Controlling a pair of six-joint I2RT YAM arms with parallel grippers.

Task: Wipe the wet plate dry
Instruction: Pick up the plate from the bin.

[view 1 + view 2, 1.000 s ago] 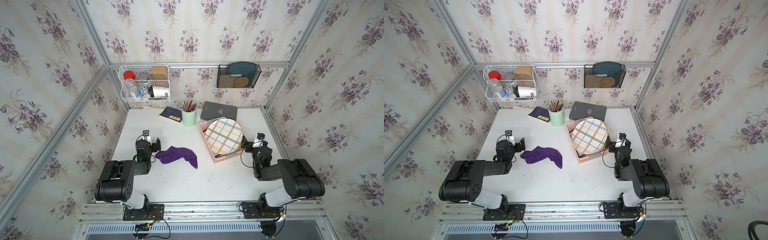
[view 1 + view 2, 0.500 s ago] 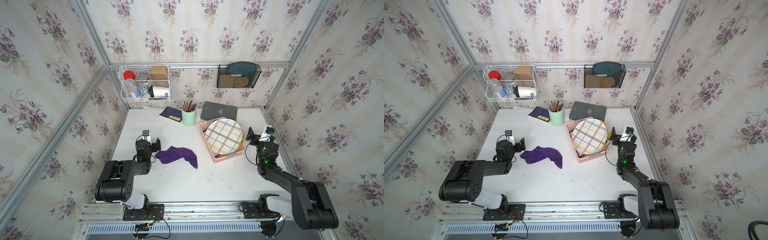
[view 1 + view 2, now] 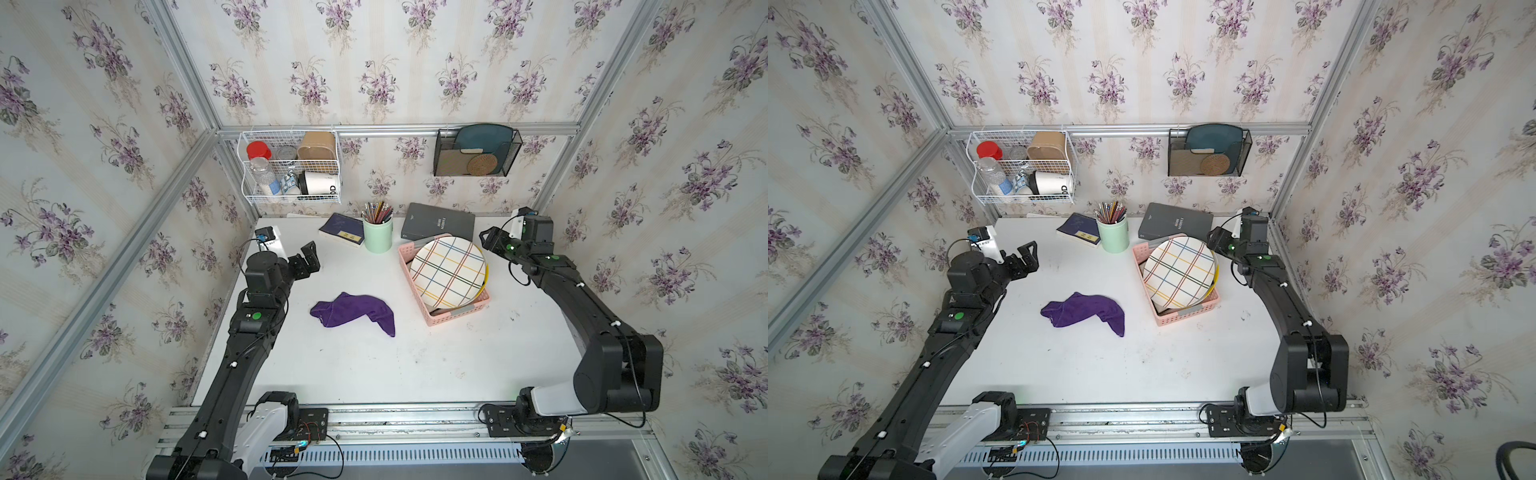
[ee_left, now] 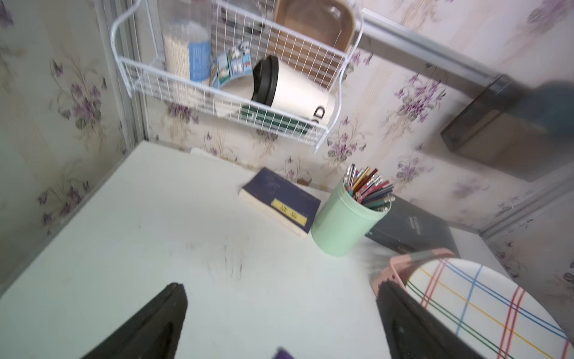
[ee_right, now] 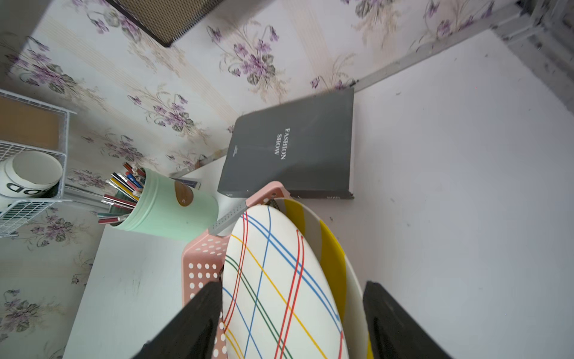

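Observation:
The plate, white with coloured crossing lines, leans on edge in a pink basket. A purple cloth lies crumpled on the white table, left of the basket. My right gripper is at the plate's far right rim, open, its jaws still short of the rims of this plate and a yellow-and-cream plate behind it. My left gripper hangs open and empty over bare table, behind and left of the cloth.
At the back stand a green pencil cup, a blue book and a grey book just behind the basket. A white wire basket and a black mesh holder hang on the back wall.
Both arms have lifted out of their low folded pose. The right gripper has travelled back to the plate's far rim, its jaws narrowing. The left gripper has moved up and back. Cloth and plate unmoved.

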